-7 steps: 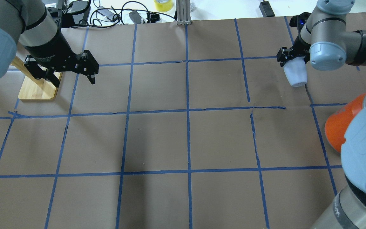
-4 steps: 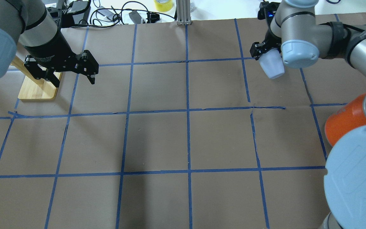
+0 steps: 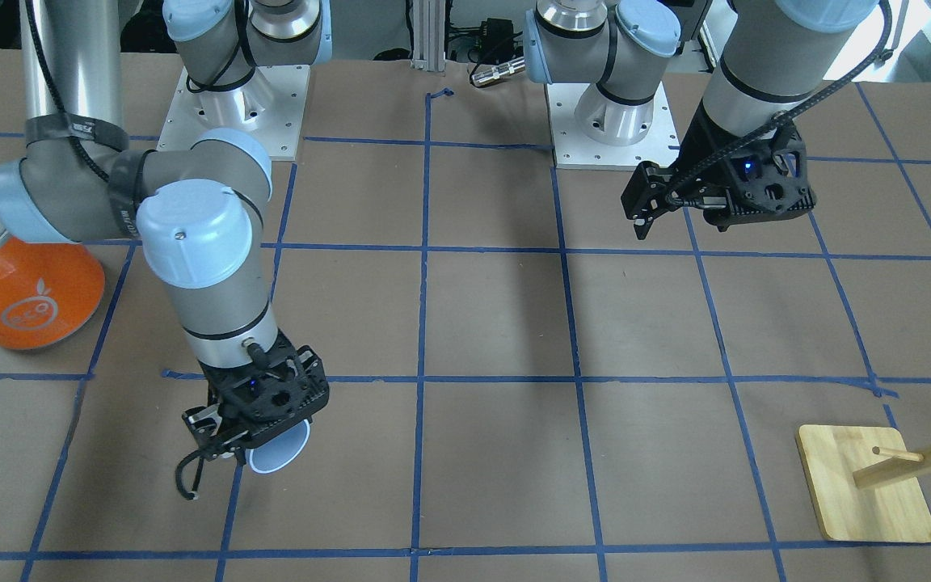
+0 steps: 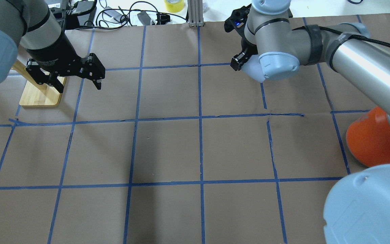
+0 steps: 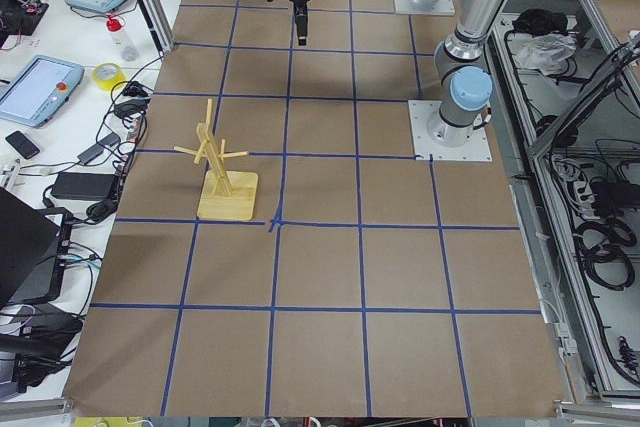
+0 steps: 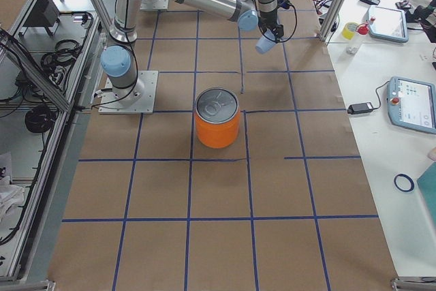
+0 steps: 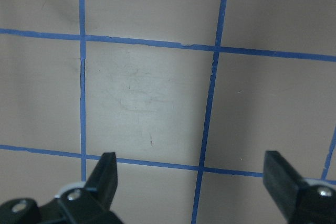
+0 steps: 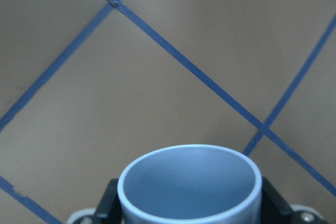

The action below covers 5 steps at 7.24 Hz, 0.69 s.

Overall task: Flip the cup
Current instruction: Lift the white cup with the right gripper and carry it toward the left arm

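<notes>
Brown-paper table, blue tape grid.

Nearest the robot, on its right: the orange can, upright. The overhead view shows it partly behind the right arm. The right side view shows its silver top whole.

Further out, on the left: the left gripper hangs over the paper, fingers spread wide, nothing between them. Its wrist camera shows tape lines below and a corner of the wooden stand's base. The wooden stand is beyond it.

Far side, right of middle: the right gripper is clamped on the cup, a finger on each opposite wall. The cup is held off the paper and tilted. Overhead gives only the pale outer wall, half hidden by the wrist joint. The front-facing and right wrist views show the rim and bluish inside, with the mouth turned to the operators' side.

Against 1.0 s ago: the cup and right gripper have shifted from the right-hand column toward the table's middle line and slightly farther out. The left gripper is unchanged.

Clearances: the cup hangs over the far row of squares, near the far paper edge. The can and the stand are both well apart from it.
</notes>
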Tool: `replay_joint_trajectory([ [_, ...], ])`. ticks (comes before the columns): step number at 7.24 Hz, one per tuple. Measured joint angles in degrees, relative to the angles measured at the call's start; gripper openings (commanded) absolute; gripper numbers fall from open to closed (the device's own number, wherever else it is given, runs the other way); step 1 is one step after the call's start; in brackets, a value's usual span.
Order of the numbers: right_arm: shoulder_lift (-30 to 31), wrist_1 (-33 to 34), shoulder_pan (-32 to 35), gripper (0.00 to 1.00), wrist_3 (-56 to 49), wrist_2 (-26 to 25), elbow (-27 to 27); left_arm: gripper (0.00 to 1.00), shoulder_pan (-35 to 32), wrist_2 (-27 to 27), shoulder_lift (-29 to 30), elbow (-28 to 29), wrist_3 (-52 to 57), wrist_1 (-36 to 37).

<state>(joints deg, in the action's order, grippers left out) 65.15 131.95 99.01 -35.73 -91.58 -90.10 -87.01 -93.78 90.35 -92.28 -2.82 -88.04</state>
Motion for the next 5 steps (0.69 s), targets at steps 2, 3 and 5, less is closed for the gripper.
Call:
replay_joint_trajectory([
  [2, -0.4, 4.9, 6.1, 0.62, -4.9, -0.1, -0.5, 1.00, 0.0, 0.0, 0.0, 0.0, 0.0, 0.2],
  [3, -0.9, 6.5, 7.9, 0.62, -6.7, 0.0, -0.7, 1.00, 0.0, -0.1, 0.0, 0.0, 0.0, 0.3],
  [5, -1.7, 8.5, 11.5, 0.61, -9.2, 0.0, -0.9, 1.00, 0.4, -0.1, 0.0, 0.4, 0.0, 0.6],
])
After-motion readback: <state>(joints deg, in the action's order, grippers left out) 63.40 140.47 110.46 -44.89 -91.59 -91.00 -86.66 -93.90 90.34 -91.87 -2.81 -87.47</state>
